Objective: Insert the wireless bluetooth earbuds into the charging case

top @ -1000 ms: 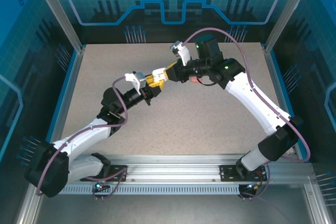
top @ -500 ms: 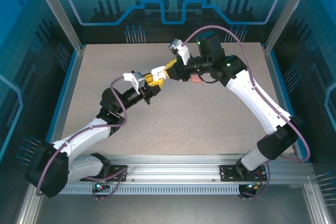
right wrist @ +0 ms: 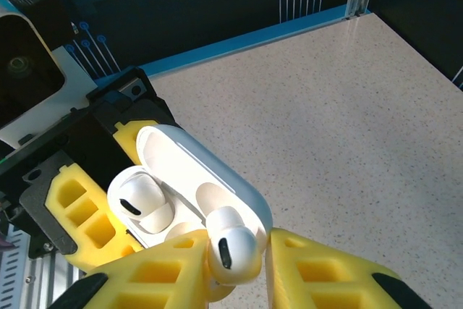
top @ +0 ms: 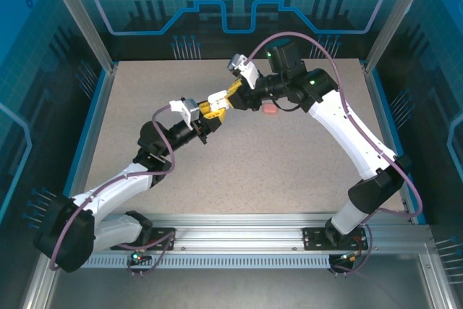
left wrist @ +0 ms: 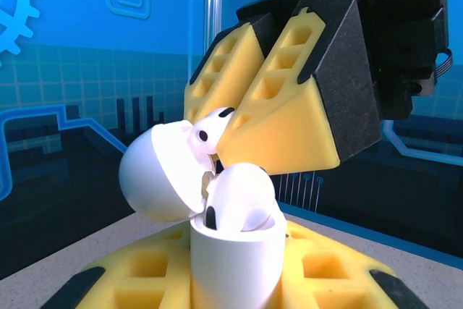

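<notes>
My left gripper (top: 205, 116) (left wrist: 235, 284) is shut on the body of the white charging case (left wrist: 235, 262) (right wrist: 189, 158) and holds it upright above the table, with its lid (left wrist: 155, 171) swung open. One white earbud (left wrist: 244, 195) (right wrist: 141, 201) sits in a socket of the case. My right gripper (top: 219, 99) (right wrist: 233, 269) is shut on a second white earbud (right wrist: 233, 250) (left wrist: 208, 129), which hangs just over the open case, against the inside of the lid. The right gripper's yellow fingers (left wrist: 289, 106) stand directly above the case.
A small salmon-pink piece (top: 269, 108) lies on the speckled table (top: 289, 164) just right of the two grippers, beneath the right arm. Blue-edged walls and aluminium posts (top: 81, 19) enclose the table.
The right arm has shifted slightly toward the back and left, uncovering more of the pink piece. Both grips hold as before, and the left arm has not moved.
</notes>
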